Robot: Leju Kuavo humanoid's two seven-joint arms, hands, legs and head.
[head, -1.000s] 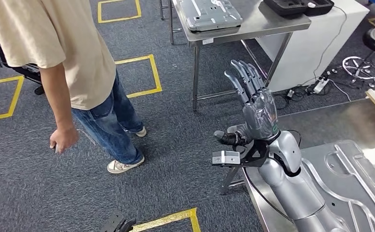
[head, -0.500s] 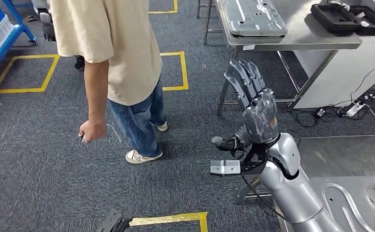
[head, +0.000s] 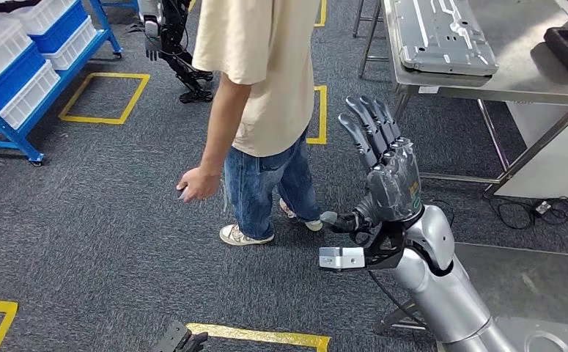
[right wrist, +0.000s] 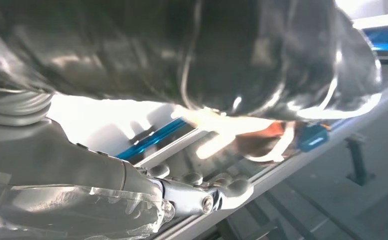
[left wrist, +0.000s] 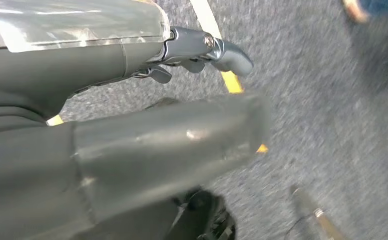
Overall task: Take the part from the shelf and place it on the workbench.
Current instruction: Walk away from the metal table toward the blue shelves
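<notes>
My right hand [head: 383, 169] is raised in front of me in the head view, fingers straight and spread, thumb out to the side, holding nothing. My left hand [head: 180, 339] hangs low over the carpet; in the left wrist view its thick thumb [left wrist: 171, 135] and a dark finger [left wrist: 217, 47] stand apart with nothing between them. A blue shelf [head: 42, 70] with white bins stands at the far left. A flat grey metal part [head: 445, 37] lies on a steel workbench [head: 537, 81] at the far right. The right wrist view is blurred.
A person in a beige shirt and jeans [head: 270, 110] stands close ahead, between the shelf and the workbench, one hand [head: 195, 183] hanging. Dark robot legs [head: 169, 40] stand behind. Yellow tape squares [head: 105, 99] mark the carpet. A second steel table [head: 530, 279] lies at my lower right.
The camera has swung left: the whole scene slid right and the blue shelf came into view. My right hand keeps the same raised, spread pose.
</notes>
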